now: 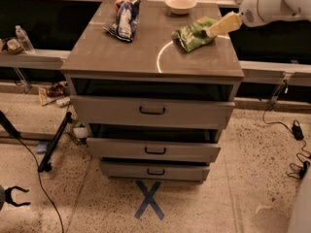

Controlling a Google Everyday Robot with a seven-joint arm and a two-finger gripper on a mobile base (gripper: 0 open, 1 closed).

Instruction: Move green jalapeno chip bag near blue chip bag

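The green jalapeno chip bag [194, 33] lies on the right part of the cabinet top [126, 52], wrinkled and light green. The blue chip bag [124, 21] lies at the back left of the top, dark blue with a white middle panel. My gripper [217, 29] comes in from the right on the white arm [274, 3]. Its pale tip is near the green bag's right end, well above the top.
A pale bowl [180, 5] stands at the back of the top, between the bags. A reddish object [119, 4] sits behind the blue bag. The cabinet has three drawers [151, 111], slightly open. A water bottle [23, 38] stands on the left ledge. Cables [296, 140] lie on the floor at right.
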